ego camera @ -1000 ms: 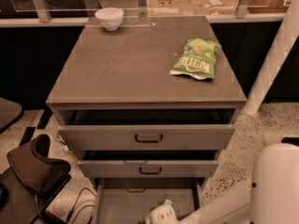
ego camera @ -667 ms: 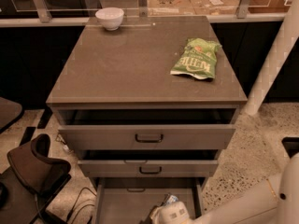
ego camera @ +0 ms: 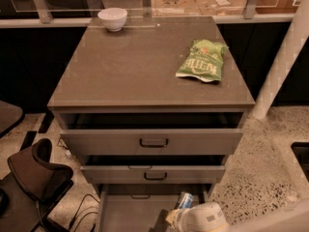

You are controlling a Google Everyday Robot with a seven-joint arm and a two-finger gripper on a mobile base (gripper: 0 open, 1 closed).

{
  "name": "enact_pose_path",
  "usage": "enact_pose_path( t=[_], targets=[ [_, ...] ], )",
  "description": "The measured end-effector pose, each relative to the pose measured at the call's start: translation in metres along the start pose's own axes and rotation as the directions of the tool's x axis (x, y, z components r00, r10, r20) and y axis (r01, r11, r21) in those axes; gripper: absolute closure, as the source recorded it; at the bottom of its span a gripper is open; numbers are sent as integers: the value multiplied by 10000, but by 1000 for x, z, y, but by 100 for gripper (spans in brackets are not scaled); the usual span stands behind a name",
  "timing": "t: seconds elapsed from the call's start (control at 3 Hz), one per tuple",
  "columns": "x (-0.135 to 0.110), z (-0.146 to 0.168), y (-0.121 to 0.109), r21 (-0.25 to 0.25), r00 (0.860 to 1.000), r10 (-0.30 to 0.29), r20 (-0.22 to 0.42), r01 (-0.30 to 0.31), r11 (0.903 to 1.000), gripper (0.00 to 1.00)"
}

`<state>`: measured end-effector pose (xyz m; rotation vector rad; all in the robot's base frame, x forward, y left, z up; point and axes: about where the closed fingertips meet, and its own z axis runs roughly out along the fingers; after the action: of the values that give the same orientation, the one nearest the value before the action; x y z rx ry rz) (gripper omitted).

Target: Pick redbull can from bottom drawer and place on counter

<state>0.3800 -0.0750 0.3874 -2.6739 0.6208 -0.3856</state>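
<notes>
Redbull can tilted and raised off floor of bottom drawer, near its right edge, held by gripper reaching in at front right corner. Grip state: holding the can. Likely light, stiff thin-walled, slick, dentable; best pinched across mid-body with moderate squeeze. Counter above: snack bag near right edge.

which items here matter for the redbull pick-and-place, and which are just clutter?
Job:
redbull can, raised off the bottom drawer's floor
counter
gripper, lifting the can

Lying about:
white bowl and green snack bag, both on the counter
black chair
</notes>
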Motion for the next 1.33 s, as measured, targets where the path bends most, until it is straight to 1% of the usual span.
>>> enact_pose_path(
  t=[0.33, 0.67, 1.0, 1.33],
  targets=[
    [7, -38, 2, 576, 9982, -587, 74, 581, 9966, 100],
    [10, -71, 8, 904, 9960, -892, 79, 881, 9920, 100],
    [9, -104, 10, 1349, 9911, -1334, -14, 1324, 9820, 100],
    [9, -104, 10, 1349, 9911, -1334, -14, 1324, 9820, 100]
  ],
)
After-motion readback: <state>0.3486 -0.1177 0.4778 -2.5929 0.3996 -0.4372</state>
